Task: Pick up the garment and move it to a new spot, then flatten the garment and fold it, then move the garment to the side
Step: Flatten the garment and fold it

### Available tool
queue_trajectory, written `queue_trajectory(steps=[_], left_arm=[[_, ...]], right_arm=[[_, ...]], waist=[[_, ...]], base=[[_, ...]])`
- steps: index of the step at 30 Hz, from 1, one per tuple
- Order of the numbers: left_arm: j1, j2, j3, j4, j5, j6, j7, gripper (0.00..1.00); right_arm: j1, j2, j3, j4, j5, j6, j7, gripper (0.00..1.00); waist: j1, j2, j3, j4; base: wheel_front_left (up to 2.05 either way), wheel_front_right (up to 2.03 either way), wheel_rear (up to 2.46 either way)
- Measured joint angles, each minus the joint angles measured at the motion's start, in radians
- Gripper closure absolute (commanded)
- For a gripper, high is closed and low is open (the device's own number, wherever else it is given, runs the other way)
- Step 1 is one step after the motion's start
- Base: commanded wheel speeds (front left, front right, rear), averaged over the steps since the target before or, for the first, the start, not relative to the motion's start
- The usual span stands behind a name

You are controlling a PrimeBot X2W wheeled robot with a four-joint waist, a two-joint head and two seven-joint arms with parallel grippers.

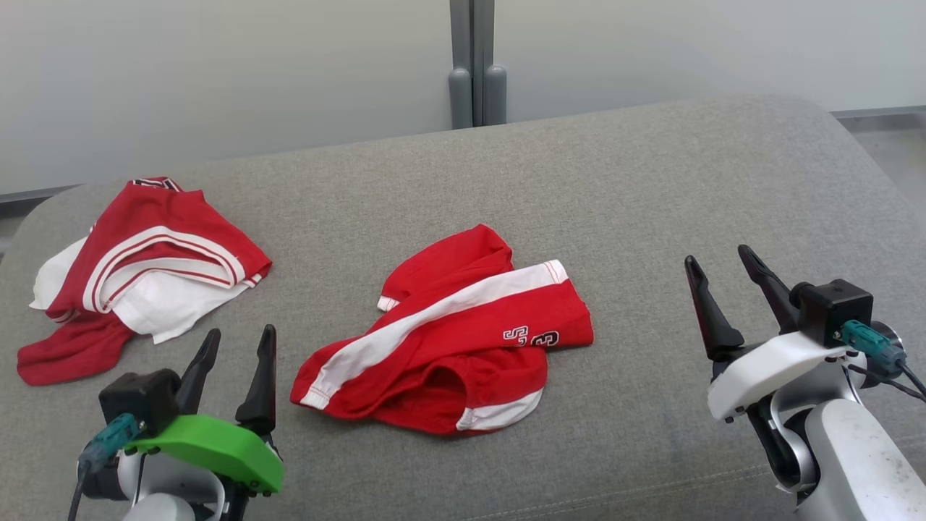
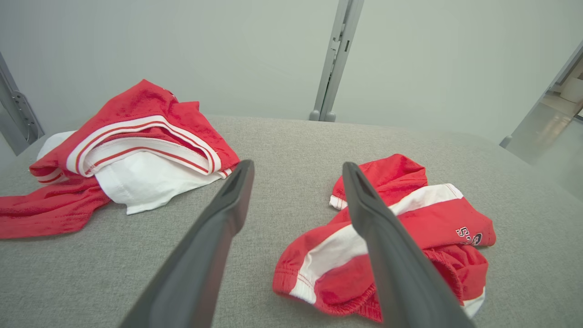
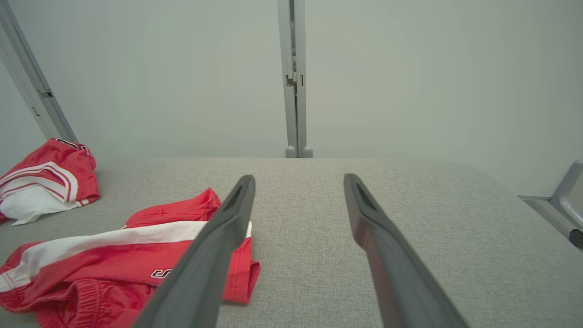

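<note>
Nearest, at lower left, the left gripper [image 1: 241, 331] on its green mount hovers low over the grey fabric-covered tabletop [image 1: 651, 181], its two dark fingers spread apart and holding nothing. Beyond it, towards the far left edge, a crumpled heap of red and white sports clothing [image 1: 152, 268] lies loose on the fabric, apparently parked out of the way. In the middle, between the two arms, sit the rumpled red shorts with a broad white side stripe [image 1: 448, 340], small lettering at one hem, one leg twisted over the other. These are probably the garment to pick up, since they lie within reach of both arms. At lower right, the right gripper [image 1: 718, 255] on its white mount is likewise released and empty, well apart from the shorts. Both garments rest directly on the tabletop, not inside any bin or basket.
</note>
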Motion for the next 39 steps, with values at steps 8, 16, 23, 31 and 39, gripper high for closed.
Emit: queue_trajectory(steps=[8, 16, 23, 31, 39], left_arm=[[0.096, -0.011, 0.044, -0.034, -0.002, 0.065, -0.077, 0.0], [0.187, -0.007, 0.059, -0.08, -0.001, 0.115, -0.098, 0.0], [0.227, -0.011, 0.057, -0.095, -0.01, 0.128, -0.097, 0.0], [0.226, -0.011, 0.048, -0.104, -0.012, 0.13, -0.087, 0.0], [0.214, -0.01, 0.023, -0.091, -0.009, 0.129, -0.06, 0.0]], right_arm=[[0.028, 0.034, -0.004, -0.035, -0.053, 0.0, 0.012, 0.0], [0.07, 0.07, -0.027, -0.046, -0.095, 0.0, 0.004, 0.0], [0.11, 0.104, -0.039, -0.04, -0.103, 0.0, 0.0, 0.0], [0.109, 0.112, -0.027, -0.043, -0.106, 0.0, 0.006, 0.0], [0.107, 0.11, -0.029, -0.039, -0.105, 0.0, 0.005, 0.0]], waist=[[0.0, 0.0, -0.026, 0.002], [0.0, 0.0, -0.049, 0.008], [0.0, 0.0, -0.054, 0.018], [0.0, 0.0, -0.045, 0.023], [0.0, 0.0, -0.033, 0.026]], base=[[0.0, 0.0, 0.0], [0.0, 0.0, 0.0], [0.0, 0.0, 0.0], [0.0, 0.0, 0.0], [0.0, 0.0, 0.0]])
